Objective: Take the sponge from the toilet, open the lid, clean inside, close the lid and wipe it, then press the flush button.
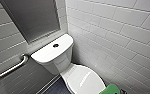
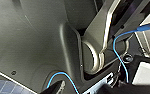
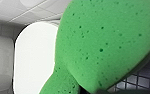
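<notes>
sponge [image 3: 101,45] near right, pinched in right gripper [image 3: 98,91], by closed toilet lid [image 1: 84,79] | left gripper [image 2: 56,88] open, empty | likely step: open lid; hook front rim, lift slowly, keep sponge clear

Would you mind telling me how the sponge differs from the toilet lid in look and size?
The sponge is bright green; the toilet lid is white. The sponge is pitted with small holes, whereas the lid is smooth and glossy. In the head view the sponge looks far smaller than the lid. Both have rounded outlines.
</notes>
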Robot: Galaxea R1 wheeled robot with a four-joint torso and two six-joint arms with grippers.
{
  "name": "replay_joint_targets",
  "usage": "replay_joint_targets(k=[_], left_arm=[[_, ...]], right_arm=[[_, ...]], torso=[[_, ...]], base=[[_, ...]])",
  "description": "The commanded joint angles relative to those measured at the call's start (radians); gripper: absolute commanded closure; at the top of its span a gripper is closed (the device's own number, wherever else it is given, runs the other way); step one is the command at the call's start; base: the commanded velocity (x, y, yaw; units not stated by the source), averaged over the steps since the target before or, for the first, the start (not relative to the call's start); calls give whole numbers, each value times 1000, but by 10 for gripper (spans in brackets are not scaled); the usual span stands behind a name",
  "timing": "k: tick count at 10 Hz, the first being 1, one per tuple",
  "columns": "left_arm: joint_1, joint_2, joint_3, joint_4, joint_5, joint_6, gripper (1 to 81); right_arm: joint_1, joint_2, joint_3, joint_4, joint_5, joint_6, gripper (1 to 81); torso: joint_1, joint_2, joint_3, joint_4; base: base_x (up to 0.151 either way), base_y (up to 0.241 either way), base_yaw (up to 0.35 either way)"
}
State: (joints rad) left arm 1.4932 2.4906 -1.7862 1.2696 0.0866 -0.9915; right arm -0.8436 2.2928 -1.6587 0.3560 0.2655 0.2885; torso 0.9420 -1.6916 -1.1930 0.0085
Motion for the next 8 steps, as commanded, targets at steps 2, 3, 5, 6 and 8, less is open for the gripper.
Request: replay_joint_targets(k=[2, 3, 5, 6, 8], left_arm=[[5, -27, 37, 10, 30, 8, 10], [2, -25, 37, 10, 30, 8, 10], [0, -28, 41, 8, 1, 11, 10], [0, -31, 40, 8, 1, 11, 10], [-1, -31, 40, 7, -1, 11, 10]], right_arm=[[-65, -267, 345, -84, 20, -8, 811], [-47, -289, 402, -103, 20, -9, 811], [59, -269, 452, -117, -11, -11, 811], [124, -241, 458, -124, -58, -11, 811], [243, -156, 450, -140, -126, -11, 811]], torso=[[0, 0, 0, 0], [0, 0, 0, 0], [0, 0, 0, 0], [0, 0, 0, 0], [0, 0, 0, 0]], base=[[0, 0, 0], [0, 0, 0], [0, 0, 0], [0, 0, 0], [0, 0, 0]])
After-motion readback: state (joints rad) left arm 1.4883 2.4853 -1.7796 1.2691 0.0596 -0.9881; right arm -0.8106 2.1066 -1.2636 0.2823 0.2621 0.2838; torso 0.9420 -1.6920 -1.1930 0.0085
